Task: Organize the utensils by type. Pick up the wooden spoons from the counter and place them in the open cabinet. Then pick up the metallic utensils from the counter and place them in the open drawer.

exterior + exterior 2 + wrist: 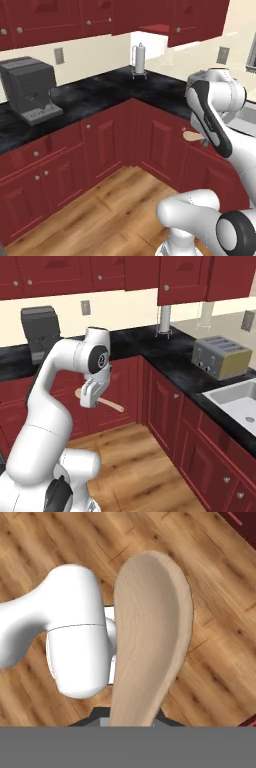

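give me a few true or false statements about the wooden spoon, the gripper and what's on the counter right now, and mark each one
1. The gripper is shut on the wooden spoon. True.
2. The wooden spoon lies on the counter. False: it is held in the air above the wood floor.
3. A toaster stands on the counter beside the sink. True.
4. The coffee machine stands on the floor. False: it stands on the counter.
5. A paper towel holder stands in the counter's corner. True.
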Controlling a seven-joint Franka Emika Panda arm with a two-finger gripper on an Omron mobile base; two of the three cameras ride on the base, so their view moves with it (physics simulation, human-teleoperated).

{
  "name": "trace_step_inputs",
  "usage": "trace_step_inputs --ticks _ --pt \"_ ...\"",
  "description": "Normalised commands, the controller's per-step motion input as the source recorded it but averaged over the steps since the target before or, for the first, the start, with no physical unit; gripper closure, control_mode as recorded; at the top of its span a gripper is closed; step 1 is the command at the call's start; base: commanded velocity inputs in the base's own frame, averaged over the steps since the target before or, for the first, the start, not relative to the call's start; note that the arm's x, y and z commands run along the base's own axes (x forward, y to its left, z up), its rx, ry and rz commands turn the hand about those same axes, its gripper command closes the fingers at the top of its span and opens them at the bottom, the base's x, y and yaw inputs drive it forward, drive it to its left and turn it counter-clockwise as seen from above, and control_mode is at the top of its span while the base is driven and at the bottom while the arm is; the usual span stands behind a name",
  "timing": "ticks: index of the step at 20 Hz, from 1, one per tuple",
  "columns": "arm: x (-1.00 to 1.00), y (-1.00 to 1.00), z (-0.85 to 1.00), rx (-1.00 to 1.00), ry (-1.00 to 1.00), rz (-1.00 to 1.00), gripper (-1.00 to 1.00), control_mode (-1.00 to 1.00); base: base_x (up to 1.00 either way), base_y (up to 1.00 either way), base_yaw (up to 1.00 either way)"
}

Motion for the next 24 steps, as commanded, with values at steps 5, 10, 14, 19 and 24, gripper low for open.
trace_step_inputs --ticks 5,10,14,19,24 --pt "0.0 0.0 0.0 0.0 0.0 0.0 1.0 1.0 0.82 0.44 -0.29" --pt "0.0 0.0 0.0 0.0 0.0 0.0 1.0 1.0 0.77 0.46 -0.37" --pt "0.0 0.0 0.0 0.0 0.0 0.0 1.0 1.0 0.7 0.35 -0.44" --pt "0.0 0.0 0.0 0.0 0.0 0.0 1.0 1.0 0.63 0.29 -0.38" --pt "0.0 0.0 0.0 0.0 0.0 0.0 1.0 1.0 0.62 0.22 -0.19"
